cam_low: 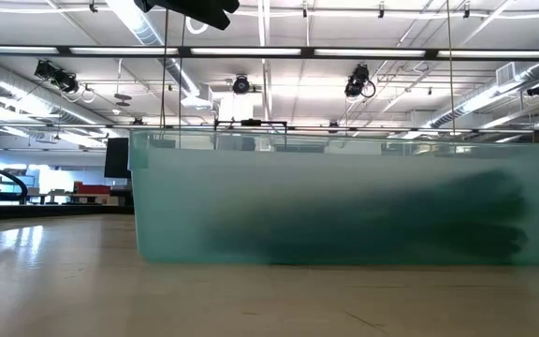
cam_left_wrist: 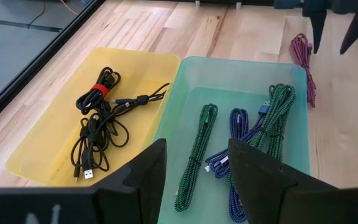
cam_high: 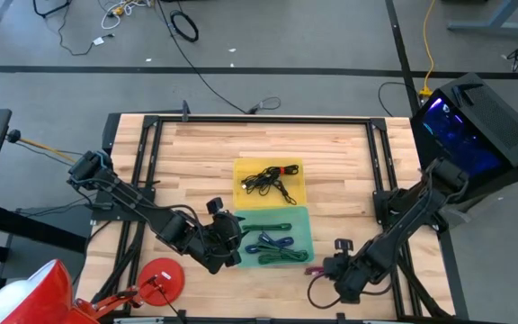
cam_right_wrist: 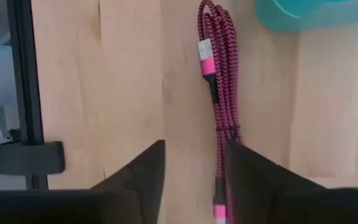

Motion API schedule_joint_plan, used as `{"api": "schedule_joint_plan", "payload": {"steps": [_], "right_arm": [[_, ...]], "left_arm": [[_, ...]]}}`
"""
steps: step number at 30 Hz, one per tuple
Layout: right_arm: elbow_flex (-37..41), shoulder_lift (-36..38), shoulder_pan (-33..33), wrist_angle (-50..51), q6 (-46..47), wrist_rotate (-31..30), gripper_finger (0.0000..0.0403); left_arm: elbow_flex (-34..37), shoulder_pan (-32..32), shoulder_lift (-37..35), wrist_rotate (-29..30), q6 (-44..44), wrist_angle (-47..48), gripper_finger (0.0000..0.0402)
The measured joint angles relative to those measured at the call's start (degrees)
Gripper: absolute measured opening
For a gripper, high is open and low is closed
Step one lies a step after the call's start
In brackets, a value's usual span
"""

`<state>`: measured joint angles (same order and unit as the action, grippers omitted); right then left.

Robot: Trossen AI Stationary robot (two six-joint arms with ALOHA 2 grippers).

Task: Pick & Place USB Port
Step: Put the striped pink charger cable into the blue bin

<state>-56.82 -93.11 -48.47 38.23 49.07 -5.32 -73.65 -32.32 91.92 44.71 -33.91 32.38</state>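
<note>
Over the wooden bench [cam_high: 349, 162], seen from above, the left pincer [cam_high: 232, 241] hangs at the near left edge of the green bin [cam_high: 302, 219], which sits against a yellow bin [cam_high: 297, 191]. The right pincer [cam_high: 328, 267] hovers low over bare wood just beyond the green bin's near right corner, beside a faint pink cable [cam_high: 310, 269].

At bench height, the frosted wall of the green bin [cam_low: 344, 197] fills the frame, dark cable shapes blurred behind it; the dark tip of a pincer shows at the top edge, left of centre.

From the left wrist, the left pincer [cam_left_wrist: 194, 165] stands with its fingers [cam_left_wrist: 138, 174] apart, a moderate gap between them, gripping nothing. Ahead of it lie green braided cables [cam_left_wrist: 197, 149] and blue braided cables [cam_left_wrist: 241, 134] in the green bin [cam_left_wrist: 241, 68], black cables [cam_left_wrist: 101, 118] bound with a red tie in the yellow bin [cam_left_wrist: 48, 124], and the pink cable [cam_left_wrist: 304, 62] on the wood past the green bin.

From the right wrist, the right pincer [cam_right_wrist: 194, 165] is parted and empty. The pink cable [cam_right_wrist: 219, 93], a coiled braided USB lead with a pink plug, lies on the bench directly ahead, its near end running down by the inner edge of one finger [cam_right_wrist: 257, 180]. A corner of the green bin [cam_right_wrist: 316, 12] shows beyond.
</note>
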Motion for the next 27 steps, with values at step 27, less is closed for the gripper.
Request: {"api": "schedule_joint_plan", "payload": {"steps": [27], "right_arm": [[-0.04,-7.81,1.97,-1.83,-0.06,-3.01,0.0208]], "left_arm": [[0.00,-0.02,0.00,-1.07,0.00,-0.03,0.0177]]}}
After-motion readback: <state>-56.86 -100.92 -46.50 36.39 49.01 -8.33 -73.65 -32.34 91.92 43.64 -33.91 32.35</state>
